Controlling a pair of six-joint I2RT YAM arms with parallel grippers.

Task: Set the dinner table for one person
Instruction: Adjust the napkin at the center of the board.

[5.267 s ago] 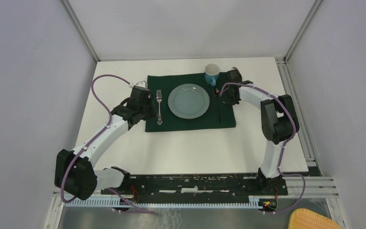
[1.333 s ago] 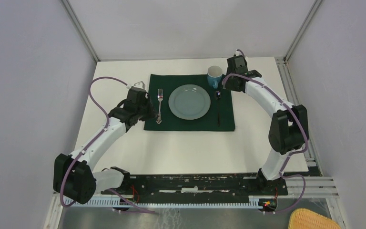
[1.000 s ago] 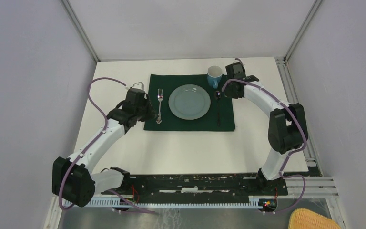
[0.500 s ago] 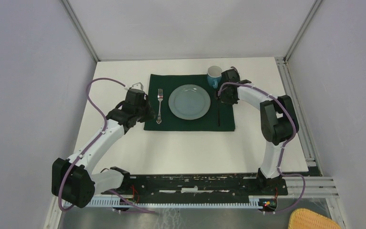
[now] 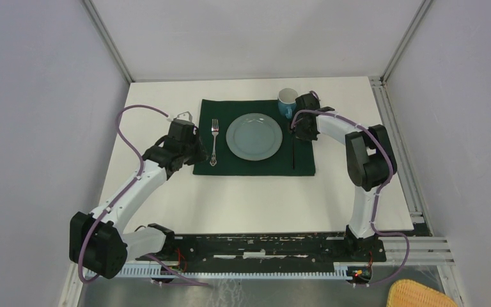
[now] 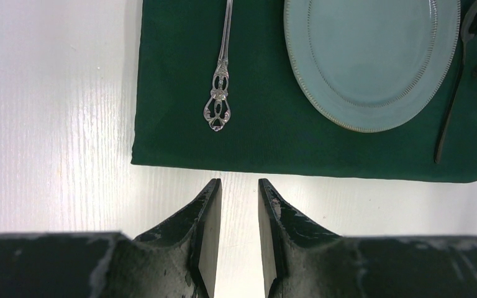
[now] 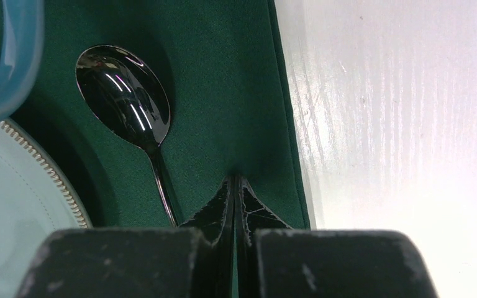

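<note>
The white dinner table (image 5: 262, 192) carries a dark green cloth (image 5: 256, 165) with a pale blue plate (image 5: 254, 136), a silver fork (image 5: 215, 142) to its left, a dark spoon (image 5: 293, 150) to its right and a blue mug (image 5: 286, 99) at the far right corner. My right gripper (image 5: 300, 135) is shut, its tips (image 7: 236, 180) pinching a pucker of the cloth (image 7: 223, 93) by its right edge, beside the spoon (image 7: 124, 93). My left gripper (image 5: 195, 153) is slightly open and empty (image 6: 236, 186), over bare table near the cloth (image 6: 273, 143) and the fork (image 6: 220, 93).
Grey walls and aluminium rails (image 5: 396, 128) enclose the table on three sides. A wicker basket (image 5: 422, 294) lies off the table at the near right. The mug's rim (image 7: 6, 56) and the plate's edge (image 7: 12, 205) sit close to my right gripper.
My right gripper came back from beside the mug and lowered onto the cloth's right edge. The cloth shifted slightly since the oldest frame. The left arm has barely moved.
</note>
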